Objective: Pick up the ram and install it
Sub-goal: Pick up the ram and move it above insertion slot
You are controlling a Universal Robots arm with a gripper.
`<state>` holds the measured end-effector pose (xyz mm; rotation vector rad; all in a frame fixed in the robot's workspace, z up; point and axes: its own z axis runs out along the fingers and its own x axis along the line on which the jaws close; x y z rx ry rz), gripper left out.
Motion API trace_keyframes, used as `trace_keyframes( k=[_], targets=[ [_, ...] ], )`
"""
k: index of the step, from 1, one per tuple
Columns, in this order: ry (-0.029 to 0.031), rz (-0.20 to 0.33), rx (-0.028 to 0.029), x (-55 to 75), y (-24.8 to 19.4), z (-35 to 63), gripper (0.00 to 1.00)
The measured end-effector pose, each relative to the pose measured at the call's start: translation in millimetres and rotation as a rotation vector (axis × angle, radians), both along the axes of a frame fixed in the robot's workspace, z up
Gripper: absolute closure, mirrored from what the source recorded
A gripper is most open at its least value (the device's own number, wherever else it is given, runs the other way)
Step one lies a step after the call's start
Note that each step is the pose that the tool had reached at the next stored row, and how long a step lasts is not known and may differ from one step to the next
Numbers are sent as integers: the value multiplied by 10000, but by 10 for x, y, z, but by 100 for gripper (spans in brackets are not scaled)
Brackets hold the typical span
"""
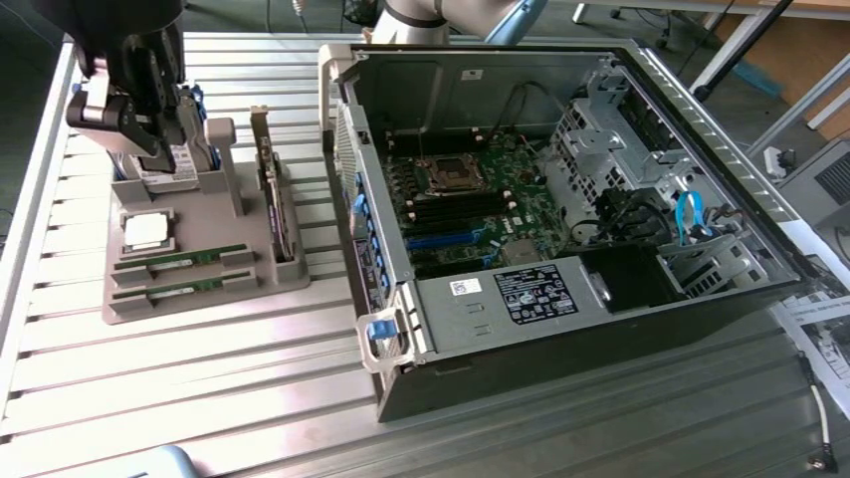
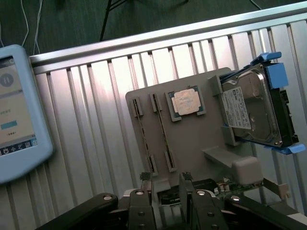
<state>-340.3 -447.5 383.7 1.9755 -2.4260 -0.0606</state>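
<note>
Ram (image 1: pixel 179 261) sits in the tray (image 1: pixel 213 309) at its 6 o'clock end, exterior view; my gripper (image 1: pixel 162 157) hovers at 12 o'clock, jaws spread, empty; pick not started, needs lining up on that thin edge imo.

Ribbed aluminium tabletop (image 1: pixel 199 398) spanned the scene, bright light glared off its slats, dark floor (image 2: pixel 72 24) lay beyond the rail, thin white cables (image 2: pixel 24 21) trailed across it, black stand legs (image 2: pixel 108 17) stood nearby
</note>
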Motion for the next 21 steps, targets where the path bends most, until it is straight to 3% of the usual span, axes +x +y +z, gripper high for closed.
trace_keyframes(
  k=[21],
  targets=[
    [1, 0, 0, -3, 0, -115, 64]
  ],
)
